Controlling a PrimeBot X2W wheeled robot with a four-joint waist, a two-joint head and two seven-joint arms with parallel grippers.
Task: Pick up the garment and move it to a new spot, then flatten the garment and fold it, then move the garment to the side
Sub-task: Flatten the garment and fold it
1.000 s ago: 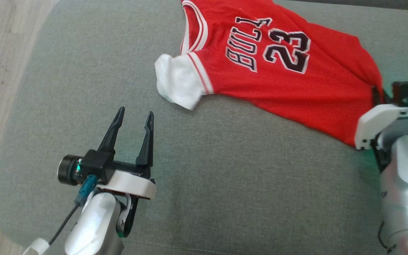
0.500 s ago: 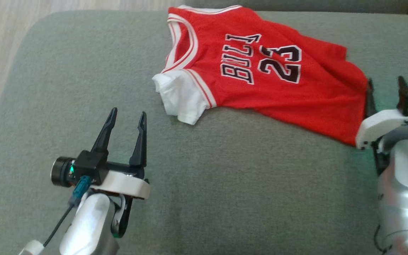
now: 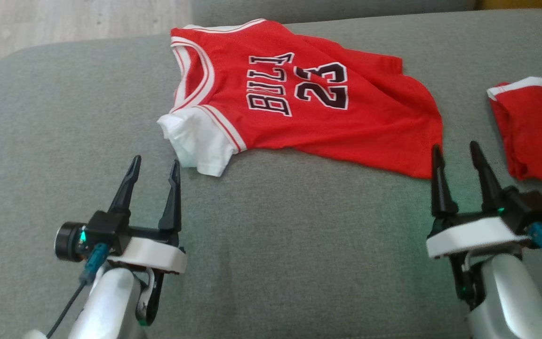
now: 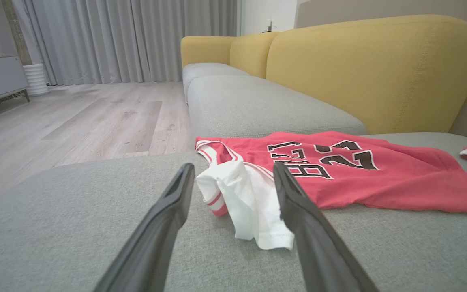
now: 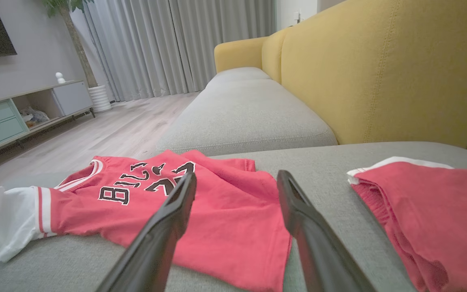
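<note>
A red jersey (image 3: 327, 117) with a black "23" and white sleeves lies spread on the grey sofa seat (image 3: 299, 245), collar to the left. Its white sleeve (image 3: 198, 143) is bunched at the near left. My left gripper (image 3: 155, 165) is open, just short of that sleeve (image 4: 245, 202), with nothing between its fingers. My right gripper (image 3: 455, 153) is open too, its tips at the jersey's hem corner (image 5: 258, 243) and apart from the cloth. The jersey (image 4: 379, 178) also lies ahead in the left wrist view.
A second red garment with a white band (image 3: 534, 127) lies on the seat to the right (image 5: 432, 211). Behind stand yellow sofa backs (image 5: 399, 69) and another grey cushion (image 4: 258, 105). Wooden floor (image 4: 75, 117) lies off the seat's left edge.
The head camera has swung, shifting the whole picture left and down. My right gripper, earlier held against the jersey's hem, now stands open and apart from it. The second red garment has come into view.
</note>
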